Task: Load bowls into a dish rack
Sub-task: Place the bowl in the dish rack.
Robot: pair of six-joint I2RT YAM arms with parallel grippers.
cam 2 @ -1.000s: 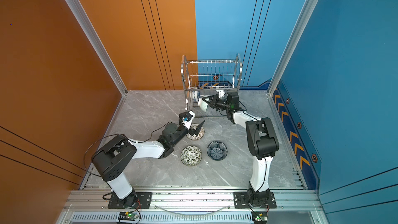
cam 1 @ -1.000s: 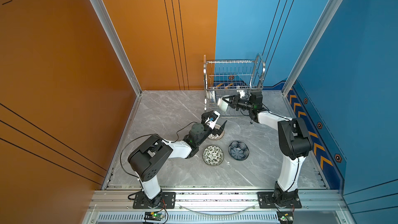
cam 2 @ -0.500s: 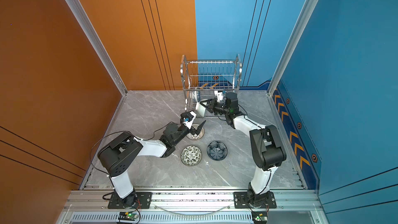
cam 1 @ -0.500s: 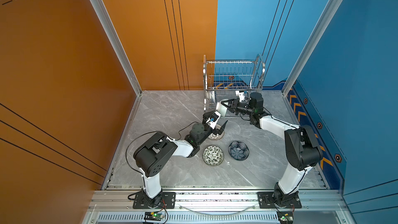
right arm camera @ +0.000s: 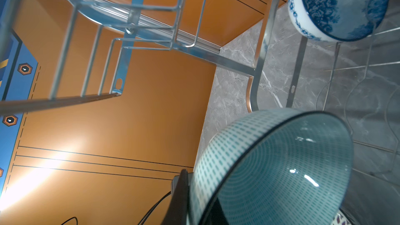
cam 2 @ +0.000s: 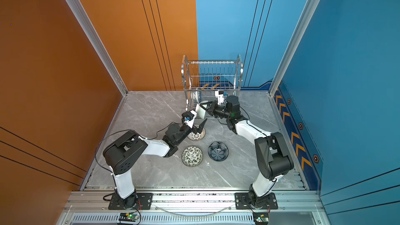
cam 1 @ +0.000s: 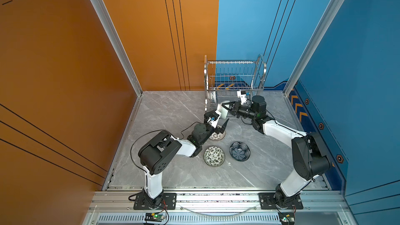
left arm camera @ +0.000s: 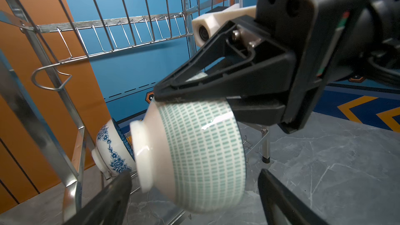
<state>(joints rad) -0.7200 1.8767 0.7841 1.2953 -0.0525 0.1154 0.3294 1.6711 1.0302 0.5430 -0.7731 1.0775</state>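
My right gripper (cam 1: 224,104) is shut on the rim of the pale mint green bowl (cam 1: 223,111), holding it on edge in front of the dish rack's (cam 1: 234,74) lower shelf. In the left wrist view the mint bowl (left arm camera: 201,154) hangs between my open left fingers (left arm camera: 108,198), with gaps on both sides. My left gripper (cam 1: 219,124) is just below it, above the white lattice bowl (cam 1: 216,136) on the floor. The blue-floral bowl (cam 1: 212,97) stands in the rack's lower left end. The leaf-patterned bowl (cam 1: 214,156) and navy bowl (cam 1: 239,151) sit upright nearer the front.
The rack (cam 2: 213,72) stands against the back wall at the corner of the orange and blue panels. Its upper shelf (left arm camera: 129,22) holds nothing. Marble floor lies open to the left of the arms and in front of the two front bowls.
The right arm's elbow has swung to the right and the mint bowl has moved slightly toward the left gripper. The left arm's elbow has shifted right, and its fingers have narrowed a little.
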